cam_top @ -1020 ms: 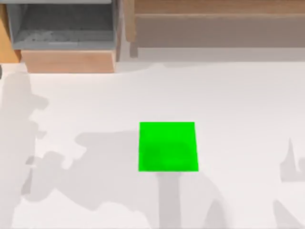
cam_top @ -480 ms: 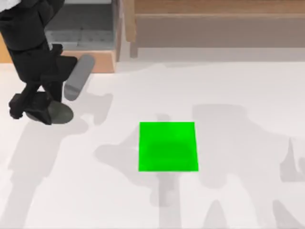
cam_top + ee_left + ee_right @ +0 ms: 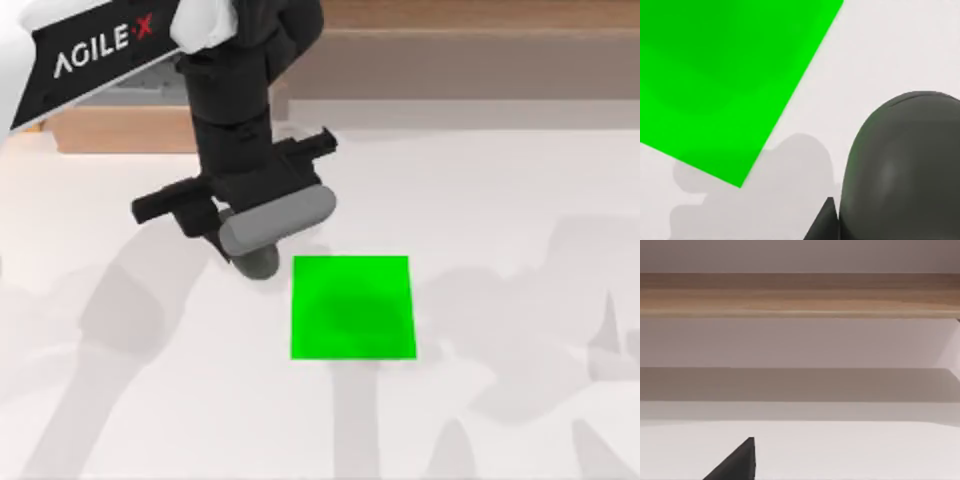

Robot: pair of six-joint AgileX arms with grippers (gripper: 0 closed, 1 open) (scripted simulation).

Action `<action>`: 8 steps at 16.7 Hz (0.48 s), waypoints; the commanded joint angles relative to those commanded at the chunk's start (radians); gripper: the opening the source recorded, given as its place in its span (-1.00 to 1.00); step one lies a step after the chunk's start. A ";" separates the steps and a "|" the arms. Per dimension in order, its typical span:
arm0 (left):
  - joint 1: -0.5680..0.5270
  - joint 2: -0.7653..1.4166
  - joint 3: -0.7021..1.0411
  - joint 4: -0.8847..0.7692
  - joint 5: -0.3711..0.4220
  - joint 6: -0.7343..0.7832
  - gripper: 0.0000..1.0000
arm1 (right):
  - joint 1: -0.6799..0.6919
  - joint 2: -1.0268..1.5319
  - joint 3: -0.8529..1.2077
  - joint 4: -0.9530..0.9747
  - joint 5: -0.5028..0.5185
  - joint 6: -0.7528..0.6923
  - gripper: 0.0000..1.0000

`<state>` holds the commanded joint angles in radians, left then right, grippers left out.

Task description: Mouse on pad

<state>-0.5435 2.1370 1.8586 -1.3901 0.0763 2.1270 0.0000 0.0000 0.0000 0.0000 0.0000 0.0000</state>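
The pad [image 3: 352, 307] is a flat bright green square lying in the middle of the white table. Just off its far left corner hangs the mouse [image 3: 258, 264], a dark grey rounded body. My left gripper [image 3: 255, 252] is shut on it from above, under the arm's black crossbar and grey wrist camera. In the left wrist view the mouse [image 3: 907, 165] bulges close to the camera, with the pad [image 3: 715, 75] beside it and a shadow on the table between them. A black part of my right gripper [image 3: 737, 465] shows in the right wrist view, low over the table.
A wooden cabinet [image 3: 110, 128] with a grey open compartment stands at the back left. A long wooden shelf [image 3: 470, 40] runs along the back right, and the same shelf [image 3: 800, 295] faces the right wrist camera. White table [image 3: 520, 250] surrounds the pad.
The left arm has come in from the back left, carrying the mouse rightward and toward the pad's far left corner. One second ago it was out of view. The pad has not moved.
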 joint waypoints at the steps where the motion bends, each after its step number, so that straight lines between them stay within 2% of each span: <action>1: -0.026 0.020 0.019 0.010 -0.003 0.050 -1.00 | 0.000 0.000 0.000 0.000 0.000 0.000 1.00; 8: -0.159 0.126 0.112 0.084 -0.030 0.272 -1.00 | 0.000 0.000 0.000 0.000 0.000 0.000 1.00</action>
<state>-0.7027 2.2625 1.9704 -1.3065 0.0461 2.3990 0.0000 0.0000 0.0000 0.0000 0.0000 0.0000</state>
